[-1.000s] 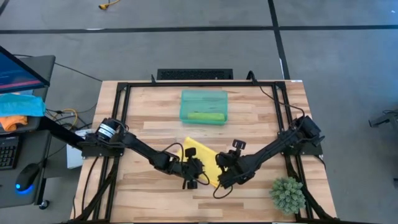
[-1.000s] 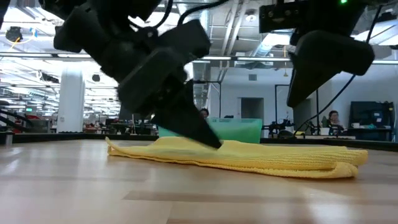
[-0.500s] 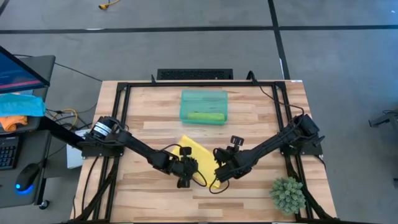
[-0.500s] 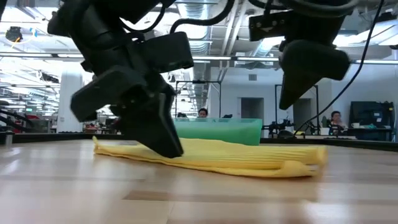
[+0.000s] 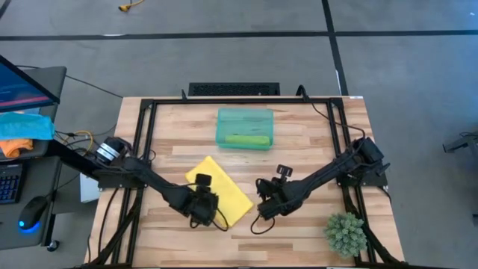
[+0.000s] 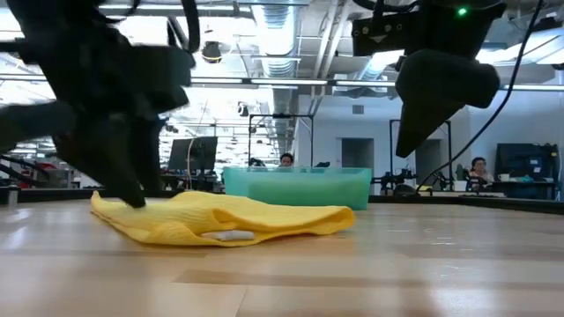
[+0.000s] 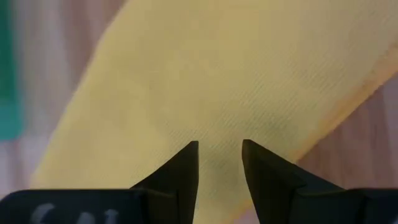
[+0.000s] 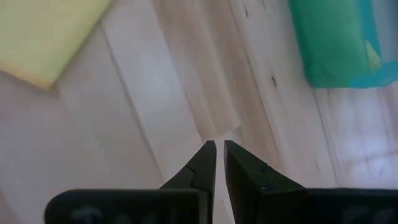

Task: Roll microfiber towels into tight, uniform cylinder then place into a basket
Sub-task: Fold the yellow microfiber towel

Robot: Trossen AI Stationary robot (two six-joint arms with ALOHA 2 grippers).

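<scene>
The yellow towel [image 5: 225, 191] lies on the table as a folded strip running from far left to near right, its white label [image 6: 231, 235] at the near edge. My left gripper [image 5: 206, 211] stands open at the strip's near-left part [image 7: 219, 146]. My right gripper [image 5: 261, 211] is shut and hangs above bare wood [image 8: 219, 146], right of the towel's near-right corner [image 8: 50, 31]. The teal basket [image 5: 245, 118] stands at the far middle, with a rolled lime green towel [image 5: 246, 140] lying in it. My left gripper comes slanting down from the near-left onto the yellow towel's top layer near its left end [image 6: 132, 201]. The cloth [image 7: 219, 127] lies flat between the open fingers, not gathered. Whether the fingertips press on it or stand just above it, I cannot tell.
A small green plant [image 5: 345, 233] stands at the near right corner. Black frame rails [image 5: 149, 149] run along the table's left, right and far sides. Bare wood lies between the towel and the basket. A side desk with blue and orange cloths [image 5: 22, 131] stands beyond the left edge.
My left gripper has gone toward the table's left edge and tipped. The yellow towel has slid left along the table with it and turned, coming away from my right gripper, which has kept still.
</scene>
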